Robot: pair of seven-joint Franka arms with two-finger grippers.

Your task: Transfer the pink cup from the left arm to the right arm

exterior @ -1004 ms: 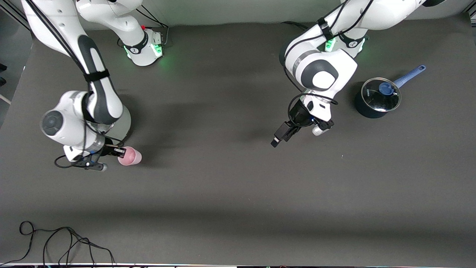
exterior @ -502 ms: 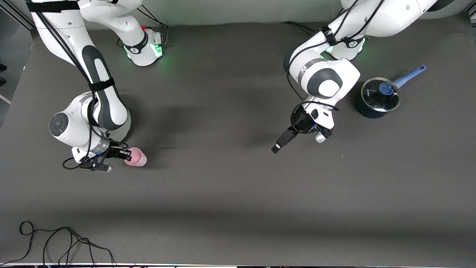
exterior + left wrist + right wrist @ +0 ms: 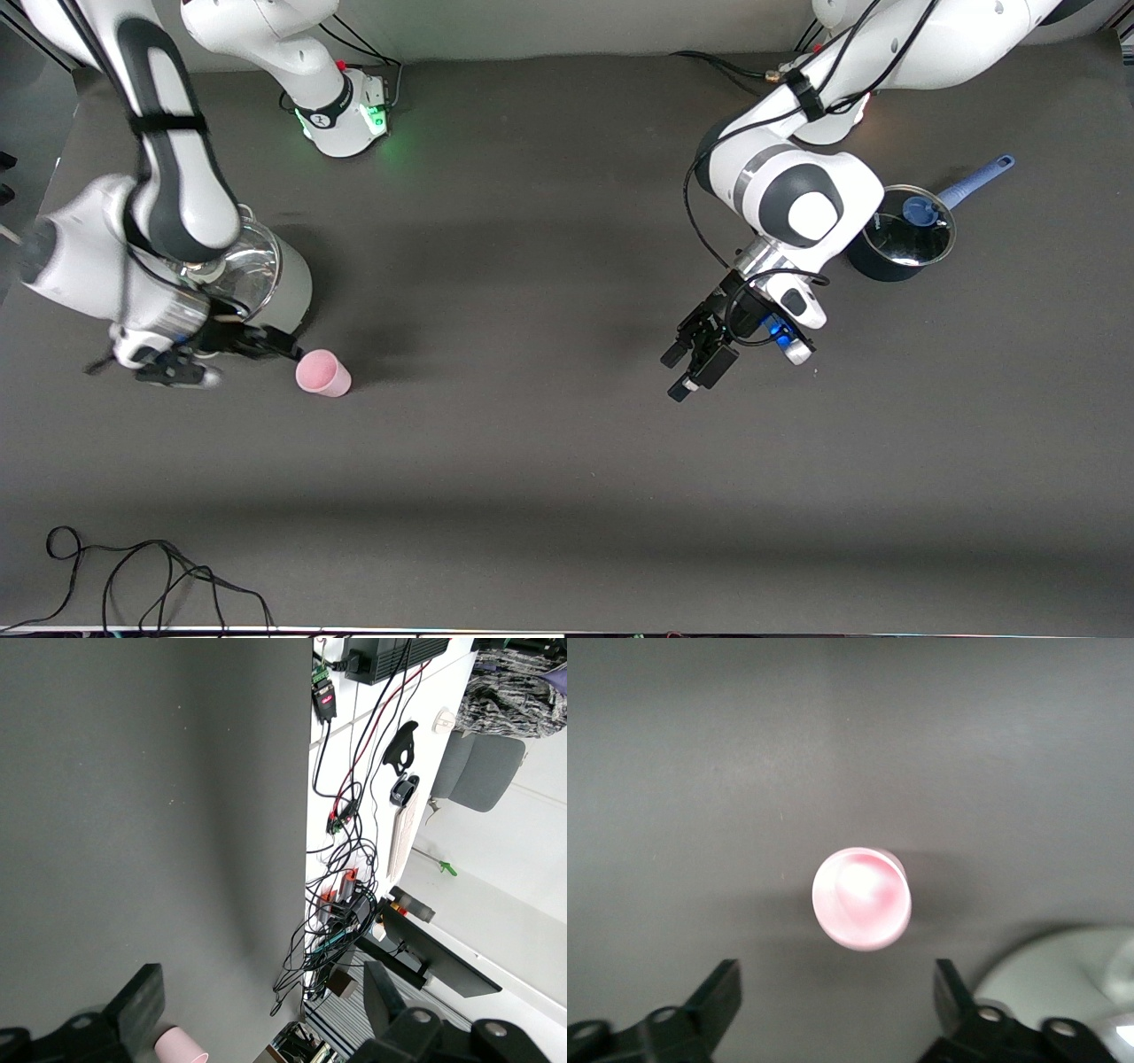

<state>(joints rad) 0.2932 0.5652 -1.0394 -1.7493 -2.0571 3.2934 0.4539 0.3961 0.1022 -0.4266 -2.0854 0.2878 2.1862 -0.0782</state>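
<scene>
Right end effector (image 3: 266, 341) spread wide, clear of pink cup (image 3: 322, 373)

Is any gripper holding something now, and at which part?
Nothing is held. The pink cup stands free on the table; right gripper open beside it, left gripper open too.

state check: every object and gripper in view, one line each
pink cup: standing free on the table, not gripped
right gripper: open, beside the cup
left gripper: open, empty, over mid-table
steel pot: upright, glass lid on
dark saucepan: glass lid on
</scene>
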